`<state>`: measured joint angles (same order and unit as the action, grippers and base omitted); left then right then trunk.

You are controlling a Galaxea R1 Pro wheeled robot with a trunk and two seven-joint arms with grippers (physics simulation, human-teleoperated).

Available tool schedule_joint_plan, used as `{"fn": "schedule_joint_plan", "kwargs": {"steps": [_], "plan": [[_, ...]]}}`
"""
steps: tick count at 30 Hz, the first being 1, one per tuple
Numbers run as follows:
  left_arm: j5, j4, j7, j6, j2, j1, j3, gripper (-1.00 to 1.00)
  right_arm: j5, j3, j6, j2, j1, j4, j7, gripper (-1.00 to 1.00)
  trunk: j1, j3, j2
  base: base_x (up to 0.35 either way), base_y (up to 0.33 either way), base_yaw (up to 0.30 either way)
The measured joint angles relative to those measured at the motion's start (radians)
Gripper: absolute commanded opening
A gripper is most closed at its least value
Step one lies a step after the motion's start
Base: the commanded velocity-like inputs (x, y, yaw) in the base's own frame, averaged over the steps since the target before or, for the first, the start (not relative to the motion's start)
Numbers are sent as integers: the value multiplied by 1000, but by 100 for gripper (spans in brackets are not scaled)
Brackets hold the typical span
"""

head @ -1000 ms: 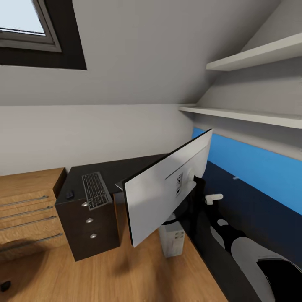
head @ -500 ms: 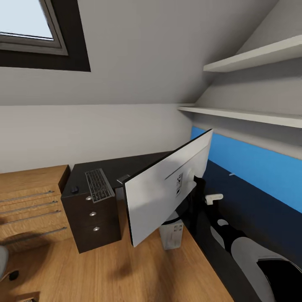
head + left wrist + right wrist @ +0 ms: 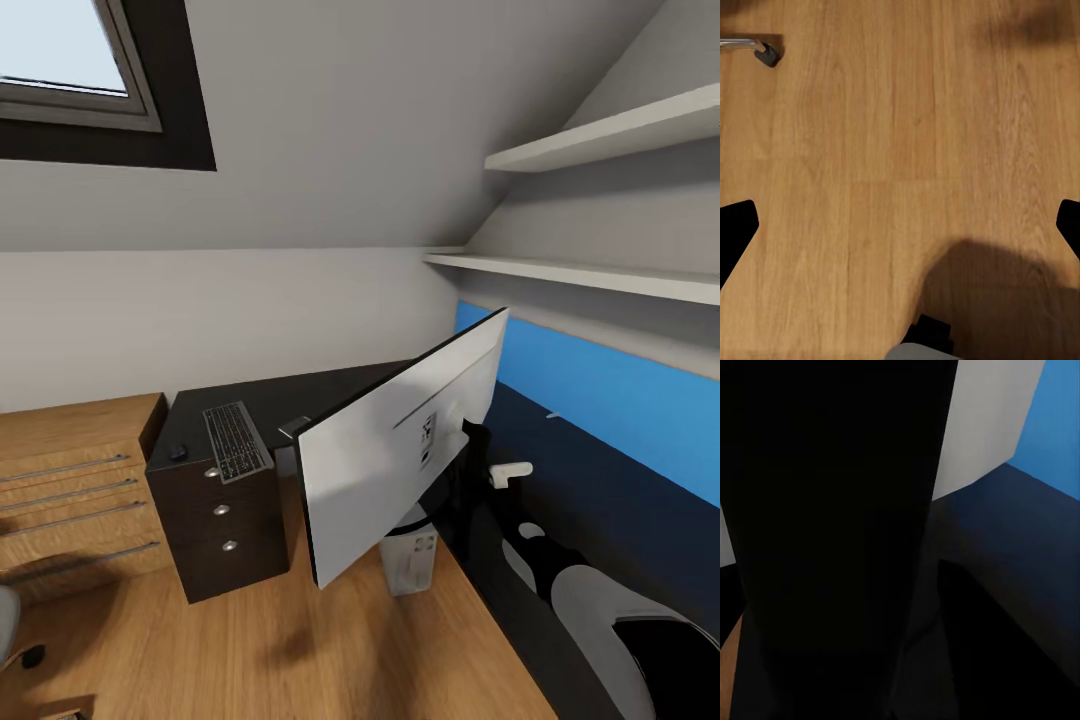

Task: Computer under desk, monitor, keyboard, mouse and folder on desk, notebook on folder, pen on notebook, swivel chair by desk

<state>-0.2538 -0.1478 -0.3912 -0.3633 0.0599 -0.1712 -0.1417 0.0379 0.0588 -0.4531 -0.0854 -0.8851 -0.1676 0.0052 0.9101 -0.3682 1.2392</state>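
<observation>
The monitor (image 3: 395, 455) hangs tilted in the air beside the desk (image 3: 300, 395), its pale back toward me, above the floor and the computer (image 3: 410, 562). My right gripper (image 3: 463, 447) is up at the monitor's black stand (image 3: 832, 540), shut on it; its fingers are hidden. On the desk's drawer end lie the keyboard (image 3: 237, 440), the mouse (image 3: 178, 452) to its left and the notebook (image 3: 293, 427) to its right. My left gripper (image 3: 900, 225) hangs open over bare floor. A sliver of the swivel chair (image 3: 6, 620) shows at the picture's edge, and one of its casters (image 3: 766, 52).
A light wooden drawer chest (image 3: 70, 490) stands left of the black drawer unit (image 3: 220, 525). The blue back panel (image 3: 600, 400) runs along the right, with two wall shelves (image 3: 600, 135) above. A roof window (image 3: 60, 60) is up on the left. Wooden floor (image 3: 280, 640) lies in front.
The camera has swung slightly left, bringing the chair's edge into view. The monitor stays in the right gripper at the same spot in the picture. In the last half second nothing moved.
</observation>
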Motion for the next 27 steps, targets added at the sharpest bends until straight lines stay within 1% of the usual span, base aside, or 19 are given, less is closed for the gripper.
{"fn": "schedule_joint_plan", "kwargs": {"steps": [6,16,21,27], "plan": [[0,0,0,0,0,0,0,100,1,1,1,0,0,0,-1,-100,0,0,0,-174,-70,0],[0,0,0,0,0,0,0,100,1,0,10,0,0,0,-3,-100,0,0,0,-225,-149,0],[0,0,0,0,0,0,0,100,2,-9,26,0,0,-1,-2,-100,0,0,0,-50,-197,0],[0,0,1,0,0,0,0,100,2,-15,29,1,-1,-2,-2,-100,0,0,0,-7,-270,0]]}}
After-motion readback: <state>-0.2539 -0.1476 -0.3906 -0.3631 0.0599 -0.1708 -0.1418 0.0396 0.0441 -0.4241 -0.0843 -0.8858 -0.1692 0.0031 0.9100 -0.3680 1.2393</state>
